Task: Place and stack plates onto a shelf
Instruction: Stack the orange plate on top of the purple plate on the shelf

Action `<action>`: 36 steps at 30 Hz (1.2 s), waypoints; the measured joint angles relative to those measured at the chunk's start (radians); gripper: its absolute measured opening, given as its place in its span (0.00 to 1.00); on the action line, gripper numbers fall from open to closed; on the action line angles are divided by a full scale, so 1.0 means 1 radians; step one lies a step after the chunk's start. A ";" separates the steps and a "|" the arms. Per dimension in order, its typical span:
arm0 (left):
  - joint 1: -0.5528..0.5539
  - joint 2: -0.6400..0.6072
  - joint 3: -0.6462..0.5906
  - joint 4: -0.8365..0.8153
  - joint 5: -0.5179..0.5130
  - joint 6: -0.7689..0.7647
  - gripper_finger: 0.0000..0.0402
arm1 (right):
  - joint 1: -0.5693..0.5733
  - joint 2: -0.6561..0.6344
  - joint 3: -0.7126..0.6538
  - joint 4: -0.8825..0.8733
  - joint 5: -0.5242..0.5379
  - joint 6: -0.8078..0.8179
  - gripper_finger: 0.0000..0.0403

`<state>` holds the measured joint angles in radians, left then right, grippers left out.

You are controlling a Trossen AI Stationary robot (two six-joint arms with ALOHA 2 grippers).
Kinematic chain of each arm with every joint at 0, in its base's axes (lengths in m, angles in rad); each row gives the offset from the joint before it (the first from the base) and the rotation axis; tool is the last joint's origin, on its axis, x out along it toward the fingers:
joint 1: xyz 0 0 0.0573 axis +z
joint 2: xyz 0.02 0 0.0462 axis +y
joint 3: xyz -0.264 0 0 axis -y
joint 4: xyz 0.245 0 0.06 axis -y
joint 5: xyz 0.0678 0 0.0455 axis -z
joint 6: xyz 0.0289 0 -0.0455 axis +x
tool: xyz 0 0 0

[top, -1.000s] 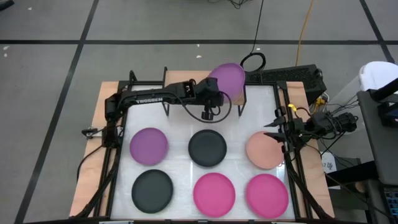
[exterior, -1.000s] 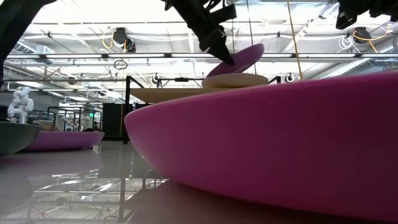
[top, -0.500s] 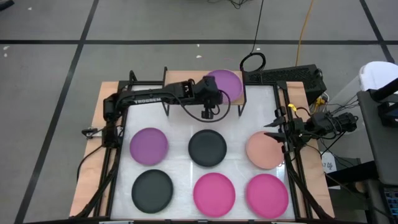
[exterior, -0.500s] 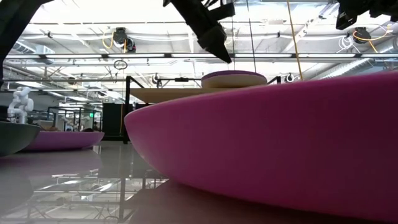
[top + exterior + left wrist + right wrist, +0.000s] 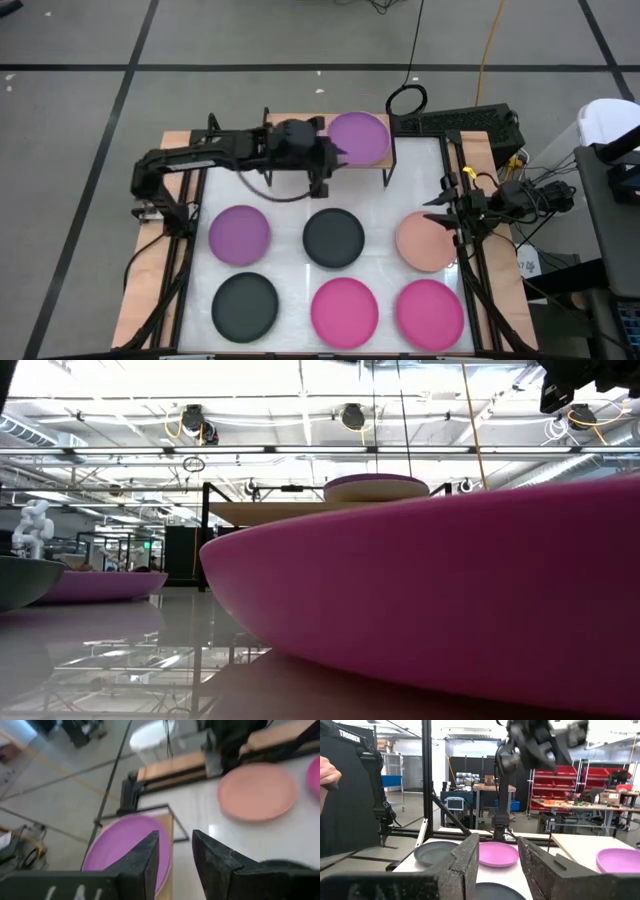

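Observation:
A purple plate (image 5: 358, 137) lies flat on a beige plate (image 5: 375, 492), which rests on the right end of the shelf (image 5: 270, 512). My left gripper (image 5: 333, 154) hovers open just left of that stack and touches nothing; in its wrist view the purple plate (image 5: 125, 845) shows past its fingers. On the table lie a purple plate (image 5: 239, 233), two black ones (image 5: 333, 237) (image 5: 245, 306), a beige one (image 5: 425, 242) and two pink ones (image 5: 344, 310) (image 5: 429, 312). My right gripper (image 5: 440, 214) waits open at the table's right edge, by the beige plate.
The shelf's left half (image 5: 290, 125) lies under my left arm. A black frame (image 5: 470, 250) runs along the table's right edge, with cables and a dark box (image 5: 460, 122) behind it. The near pink plate (image 5: 450, 600) fills much of the low view.
My left gripper has opened and let go of the purple plate. The plate, which was tilted, has dropped flat onto the beige plate on the shelf. The gripper has then risen and drawn back toward the table's left edge.

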<state>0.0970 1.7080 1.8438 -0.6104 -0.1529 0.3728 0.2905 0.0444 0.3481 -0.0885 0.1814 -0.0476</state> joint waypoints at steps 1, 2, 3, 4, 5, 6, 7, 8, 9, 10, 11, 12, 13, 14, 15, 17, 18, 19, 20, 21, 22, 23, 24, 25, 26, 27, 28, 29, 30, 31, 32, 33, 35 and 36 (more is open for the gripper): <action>-0.012 -0.017 -0.009 0.023 0.001 -0.002 0.28 | 0.000 0.000 0.000 -0.002 0.000 0.009 0.30; -0.024 -0.037 -0.025 0.036 0.002 -0.002 0.27 | 0.000 0.000 0.000 -0.004 -0.002 0.013 0.30; -0.035 -0.054 -0.048 0.046 0.003 -0.005 0.26 | 0.000 0.000 0.000 -0.006 -0.003 0.021 0.30; -0.047 -0.067 -0.076 0.084 0.003 -0.007 0.26 | 0.000 0.000 0.000 -0.008 -0.003 0.029 0.30; -0.057 -0.082 -0.107 0.131 0.004 -0.008 0.26 | 0.000 0.000 0.000 -0.013 -0.003 0.035 0.30; -0.065 -0.104 -0.147 0.160 0.004 -0.010 0.25 | 0.000 0.000 0.000 -0.019 -0.003 0.037 0.30; -0.070 -0.129 -0.193 0.179 0.003 -0.016 0.25 | 0.000 0.002 0.000 -0.022 -0.003 0.043 0.30; -0.076 -0.147 -0.238 0.224 0.003 -0.023 0.25 | 0.000 0.002 0.000 -0.026 -0.002 0.044 0.30; -0.081 -0.165 -0.282 0.289 0.003 -0.031 0.25 | 0.000 0.002 0.000 -0.032 -0.002 0.044 0.30; -0.084 -0.193 -0.333 0.333 0.003 -0.042 0.25 | 0.000 0.002 0.000 -0.034 -0.002 0.044 0.30; -0.088 -0.224 -0.391 0.354 0.003 -0.057 0.25 | 0.000 0.002 0.000 -0.034 -0.002 0.044 0.30; -0.093 -0.244 -0.442 0.400 0.002 -0.076 0.25 | 0.000 0.002 0.000 -0.035 -0.002 0.044 0.30; -0.100 -0.264 -0.493 0.478 0.003 -0.093 0.25 | 0.000 0.002 0.000 -0.036 -0.002 0.044 0.30; -0.106 -0.294 -0.553 0.527 0.002 -0.106 0.25 | 0.000 0.002 0.000 -0.036 -0.002 0.044 0.30; -0.114 -0.326 -0.614 0.554 0.002 -0.120 0.25 | 0.000 0.003 0.000 -0.036 -0.002 0.044 0.30; -0.133 -0.369 -0.730 0.720 0.001 -0.152 0.25 | 0.000 0.003 0.000 -0.037 -0.001 0.044 0.30; -0.143 -0.392 -0.788 0.787 -0.002 -0.167 0.25 | 0.000 0.007 0.000 -0.039 0.000 0.044 0.30; -0.153 -0.416 -0.854 0.848 -0.005 -0.181 0.25 | 0.000 0.011 0.000 -0.039 0.003 0.047 0.30; -0.165 -0.431 -0.908 0.928 -0.005 -0.193 0.25 | 0.000 0.012 0.000 -0.039 0.005 0.049 0.30; -0.176 -0.439 -0.957 1.009 -0.005 -0.207 0.25 | 0.000 0.016 -0.001 -0.046 0.006 0.059 0.30; -0.183 -0.447 -1.006 1.079 -0.006 -0.217 0.25 | 0.000 0.025 -0.001 -0.051 0.008 0.076 0.30; -0.191 -0.454 -1.050 1.140 -0.011 -0.219 0.25 | 0.000 0.037 0.000 -0.047 0.027 0.092 0.30; -0.200 -0.456 -1.088 1.201 -0.014 -0.221 0.25 | 0.000 0.047 0.000 -0.051 0.040 0.102 0.30; -0.207 -0.456 -1.121 1.259 -0.015 -0.224 0.25 | 0.000 0.063 -0.001 -0.059 0.051 0.112 0.30; -0.211 -0.456 -1.149 1.311 -0.020 -0.226 0.25 | 0.000 0.085 -0.001 -0.057 0.058 0.114 0.30; -0.213 -0.457 -1.173 1.348 -0.029 -0.225 0.25 | 0.000 0.106 -0.001 -0.052 0.065 0.111 0.30; -0.215 -0.456 -1.189 1.381 -0.039 -0.224 0.25 | 0.000 0.130 -0.001 -0.052 0.075 0.108 0.30; -0.215 -0.456 -1.199 1.401 -0.053 -0.220 0.25 | 0.000 0.156 -0.001 -0.052 0.081 0.106 0.30; -0.215 -0.456 -1.203 1.406 -0.067 -0.222 0.25 | 0.000 0.183 0.000 -0.052 0.084 0.104 0.30; -0.215 -0.456 -1.203 1.407 -0.079 -0.226 0.25 | 0.000 0.211 0.003 -0.055 0.086 0.101 0.30; -0.215 -0.456 -1.203 1.406 -0.084 -0.226 0.25 | -0.001 0.240 0.007 -0.057 0.085 0.097 0.30; -0.214 -0.456 -1.203 1.406 -0.084 -0.226 0.25 | -0.001 0.271 0.015 -0.062 0.082 0.098 0.30; -0.215 -0.456 -1.203 1.400 -0.084 -0.224 0.25 | -0.001 0.337 0.044 -0.090 0.083 0.111 0.30; -0.215 -0.456 -1.203 1.393 -0.084 -0.223 0.25 | -0.001 0.373 0.064 -0.113 0.083 0.123 0.30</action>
<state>-0.1177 1.2518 0.6411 0.7831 -0.2371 0.1493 0.2893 0.4179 0.4118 -0.2017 0.2642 0.0750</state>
